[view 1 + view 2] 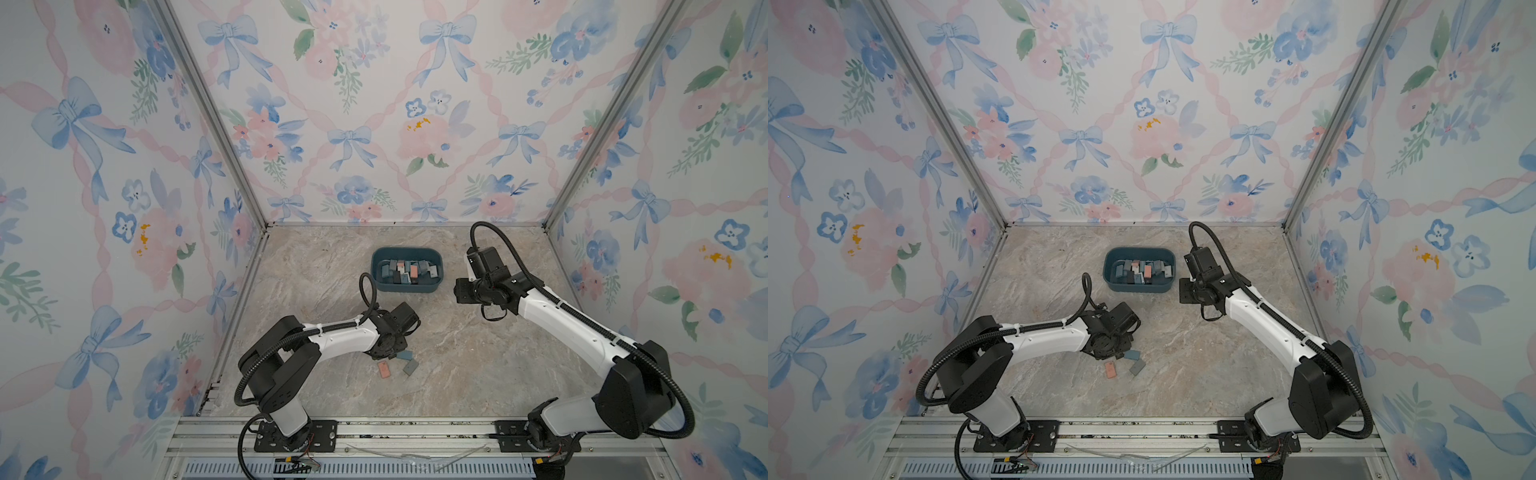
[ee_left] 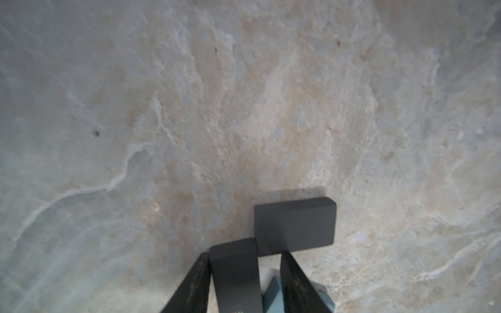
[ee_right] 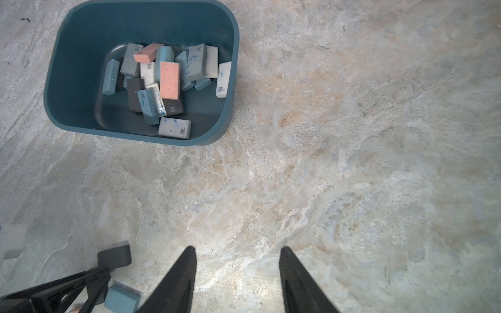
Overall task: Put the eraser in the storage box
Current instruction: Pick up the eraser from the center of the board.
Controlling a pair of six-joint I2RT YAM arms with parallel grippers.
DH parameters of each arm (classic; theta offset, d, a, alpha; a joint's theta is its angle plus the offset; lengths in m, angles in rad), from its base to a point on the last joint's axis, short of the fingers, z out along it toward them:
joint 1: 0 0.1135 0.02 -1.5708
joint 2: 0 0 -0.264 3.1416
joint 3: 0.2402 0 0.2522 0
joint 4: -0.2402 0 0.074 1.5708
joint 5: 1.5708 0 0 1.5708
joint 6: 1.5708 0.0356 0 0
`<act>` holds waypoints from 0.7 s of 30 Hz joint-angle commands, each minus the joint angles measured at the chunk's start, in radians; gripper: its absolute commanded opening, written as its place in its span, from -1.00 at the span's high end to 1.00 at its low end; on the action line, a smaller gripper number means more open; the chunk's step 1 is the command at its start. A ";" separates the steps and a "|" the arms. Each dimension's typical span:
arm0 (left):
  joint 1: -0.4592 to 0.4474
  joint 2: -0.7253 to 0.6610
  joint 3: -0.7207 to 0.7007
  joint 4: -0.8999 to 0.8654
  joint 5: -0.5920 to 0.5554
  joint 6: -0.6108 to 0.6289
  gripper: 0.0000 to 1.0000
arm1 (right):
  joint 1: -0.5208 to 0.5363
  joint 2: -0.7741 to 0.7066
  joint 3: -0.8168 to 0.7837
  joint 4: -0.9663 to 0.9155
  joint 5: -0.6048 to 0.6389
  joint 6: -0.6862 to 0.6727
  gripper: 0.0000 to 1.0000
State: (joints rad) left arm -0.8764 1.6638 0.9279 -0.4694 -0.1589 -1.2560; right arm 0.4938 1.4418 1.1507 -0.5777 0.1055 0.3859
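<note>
A dark grey eraser (image 2: 235, 273) sits between the fingers of my left gripper (image 2: 245, 254), low over the table. It touches one finger, and a narrow gap shows at the other, so the jaws are open around it. A second dark eraser (image 2: 295, 225) lies just past the fingertips, and a blue eraser (image 2: 271, 294) lies under them. The storage box (image 1: 407, 287), a teal tub, stands at the back centre and holds several erasers. My right gripper (image 3: 238, 248) hangs open and empty over bare table to the right of the box.
In both top views, a pink eraser (image 1: 384, 369), a grey eraser (image 1: 410, 366) and a blue eraser (image 1: 404, 355) lie loose on the marble table beside the left wrist. Patterned walls enclose the table on three sides.
</note>
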 commanded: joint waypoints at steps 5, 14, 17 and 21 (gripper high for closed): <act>-0.006 0.057 0.024 -0.080 0.035 0.088 0.16 | -0.017 -0.049 -0.029 0.009 0.000 0.016 -0.05; -0.031 0.083 0.051 -0.135 0.026 0.160 0.18 | -0.019 -0.047 -0.032 0.009 -0.003 0.018 -0.05; -0.040 0.085 0.049 -0.141 0.024 0.161 0.16 | -0.019 -0.046 -0.031 0.007 -0.003 0.018 -0.05; -0.043 0.076 0.043 -0.140 0.016 0.153 0.15 | -0.019 -0.046 -0.031 0.007 -0.002 0.020 -0.05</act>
State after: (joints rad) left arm -0.9104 1.7103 0.9897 -0.5514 -0.1707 -1.1141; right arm 0.4850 1.4086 1.1309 -0.5709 0.1051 0.3935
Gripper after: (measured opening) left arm 0.427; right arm 0.525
